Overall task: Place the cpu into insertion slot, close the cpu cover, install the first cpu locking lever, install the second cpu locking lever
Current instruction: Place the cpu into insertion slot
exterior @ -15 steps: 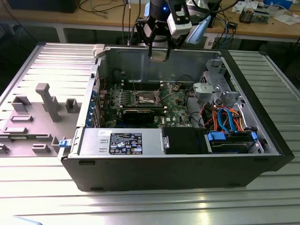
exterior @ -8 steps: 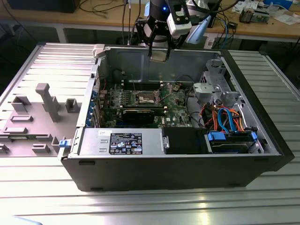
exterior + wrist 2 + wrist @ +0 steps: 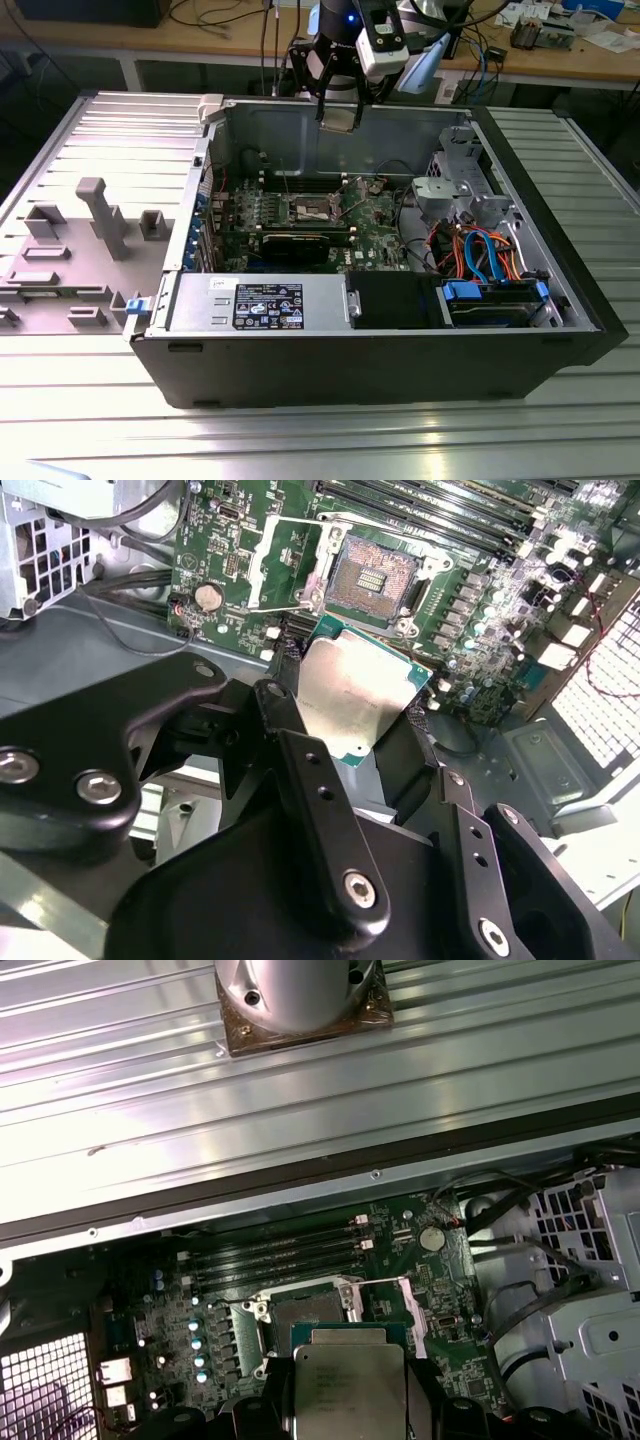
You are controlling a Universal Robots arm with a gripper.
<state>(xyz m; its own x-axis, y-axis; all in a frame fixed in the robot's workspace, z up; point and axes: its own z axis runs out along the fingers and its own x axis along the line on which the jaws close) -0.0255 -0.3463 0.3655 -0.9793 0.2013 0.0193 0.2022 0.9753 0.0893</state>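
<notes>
My gripper (image 3: 338, 112) hangs above the open computer case, shut on the cpu (image 3: 350, 692), a thin silver-grey square with a green rim. Black fingers (image 3: 278, 712) press on two opposite edges of the chip. In the first wrist view the cpu (image 3: 350, 1385) covers part of the insertion slot (image 3: 305, 1312) below it. The second wrist view shows the insertion slot (image 3: 372, 577) bare, with its tan contact field in a dark frame, and right beside the chip. The cpu cover (image 3: 288, 565) stands swung open beside the slot. On the board, the slot (image 3: 310, 208) lies below the gripper.
The case wall (image 3: 400, 125) rises around the green board (image 3: 375, 215). A long black card (image 3: 305, 245) and memory slots (image 3: 275, 1255) flank the socket. A drive cage (image 3: 455, 190) with cables sits at the exterior view's right, and a grey fixture (image 3: 100, 215) at its left.
</notes>
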